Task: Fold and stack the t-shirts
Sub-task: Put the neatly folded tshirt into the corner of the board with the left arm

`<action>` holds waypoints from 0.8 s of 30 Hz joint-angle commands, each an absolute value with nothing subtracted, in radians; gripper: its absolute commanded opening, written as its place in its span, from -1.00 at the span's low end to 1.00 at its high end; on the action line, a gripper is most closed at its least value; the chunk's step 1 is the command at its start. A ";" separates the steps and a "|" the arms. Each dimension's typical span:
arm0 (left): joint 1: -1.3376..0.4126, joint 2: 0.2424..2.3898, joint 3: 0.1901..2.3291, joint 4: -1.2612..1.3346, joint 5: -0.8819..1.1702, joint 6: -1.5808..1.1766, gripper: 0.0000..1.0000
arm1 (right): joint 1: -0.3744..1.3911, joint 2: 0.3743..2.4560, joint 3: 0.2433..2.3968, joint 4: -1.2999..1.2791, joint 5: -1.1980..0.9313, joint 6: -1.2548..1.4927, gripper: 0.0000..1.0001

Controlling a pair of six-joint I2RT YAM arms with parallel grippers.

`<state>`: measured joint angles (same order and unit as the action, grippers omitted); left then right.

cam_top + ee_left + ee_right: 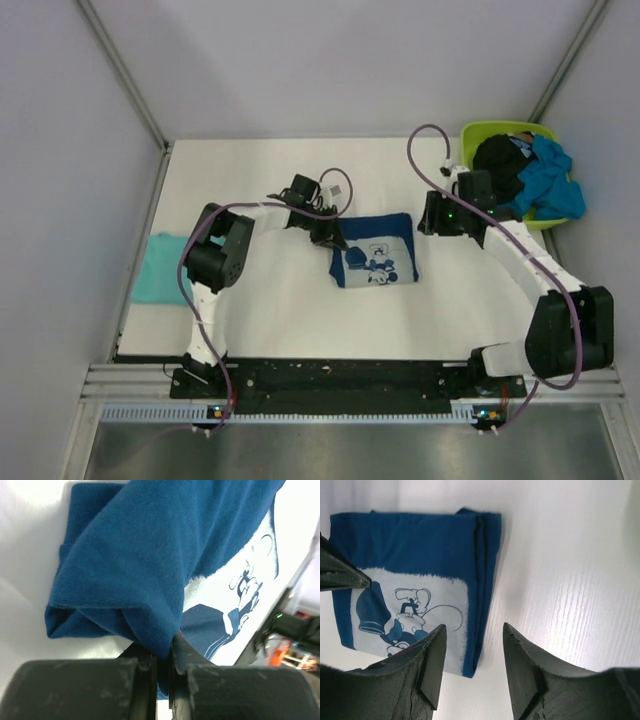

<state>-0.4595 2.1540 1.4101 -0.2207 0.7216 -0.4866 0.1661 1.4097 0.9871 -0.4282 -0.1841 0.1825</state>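
A folded navy t-shirt [375,255] with a pale blue-white print lies in the middle of the table. My left gripper [330,235] is at its left edge, shut on a fold of the navy cloth [150,580], which bunches up above my fingers. My right gripper [432,215] hovers open and empty just right of the shirt; the right wrist view shows the shirt's [415,575] layered right edge between and beyond my open fingers [432,665]. A light teal t-shirt [160,268] lies folded at the table's left edge. Black [500,165] and bright blue [548,180] shirts sit in the tub.
A lime-green plastic tub [480,130] stands at the back right corner, holding the loose shirts. Grey walls close in the white table [270,300] on three sides. Cables loop over both arms.
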 commanded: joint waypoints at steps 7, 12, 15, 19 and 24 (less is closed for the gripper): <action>-0.353 1.804 1.287 -0.814 0.454 0.274 -1.00 | 0.158 1.217 0.956 -0.448 -0.206 0.126 -0.01; -0.272 1.663 1.209 -0.942 0.292 0.405 -1.00 | 0.158 1.161 0.943 -0.469 -0.176 0.083 0.01; -0.229 1.573 1.206 -0.989 0.149 0.443 -1.00 | 0.158 1.154 0.945 -0.479 -0.169 0.071 0.01; -0.184 1.459 1.230 -1.055 -0.067 0.479 -1.00 | 0.160 1.141 0.950 -0.483 -0.156 0.060 0.02; -0.105 1.404 1.256 -1.092 -0.212 0.517 -1.00 | 0.158 1.134 0.946 -0.480 -0.146 0.048 0.02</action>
